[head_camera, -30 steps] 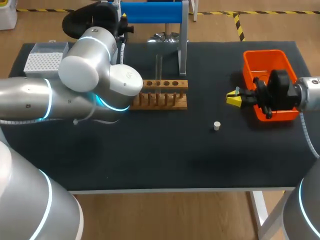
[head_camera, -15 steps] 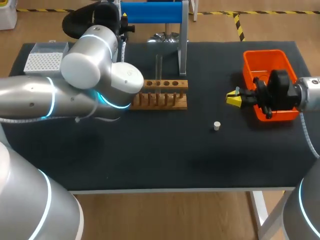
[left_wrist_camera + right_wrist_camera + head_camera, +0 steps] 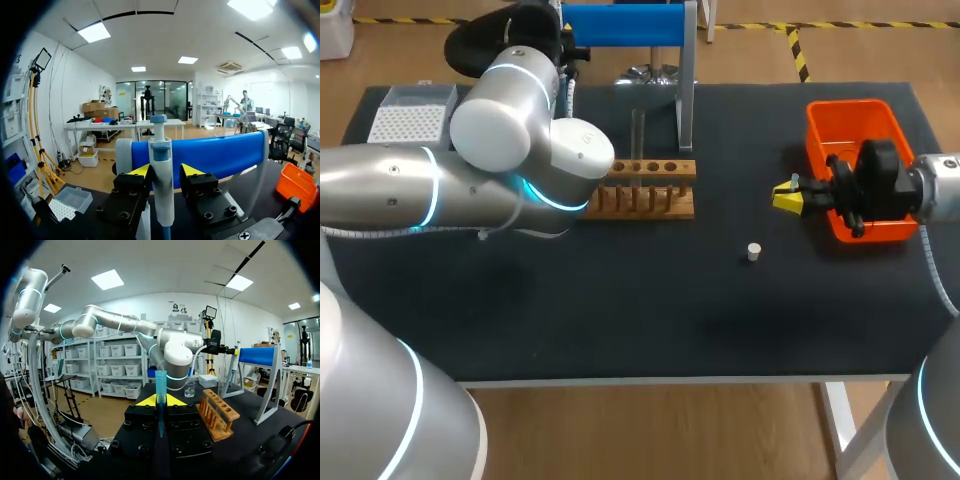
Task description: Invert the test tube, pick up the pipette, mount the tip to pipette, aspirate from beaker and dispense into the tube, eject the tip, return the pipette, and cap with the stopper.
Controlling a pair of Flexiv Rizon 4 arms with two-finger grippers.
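One pipette [image 3: 161, 170], one stopper [image 3: 754, 251]

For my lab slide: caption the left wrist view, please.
Open left gripper with the pipette between its fingers, in front of the blue stand.

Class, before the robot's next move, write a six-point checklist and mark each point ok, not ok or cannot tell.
1. pipette inside the left gripper: ok.
2. left gripper shut on the pipette: not ok, a gap shows on one side.
3. test tube clamped in the right gripper: ok.
4. tip box open, tips showing: ok.
5. stopper free on the table, away from both arms: ok.
6. liquid in the beaker: cannot tell.
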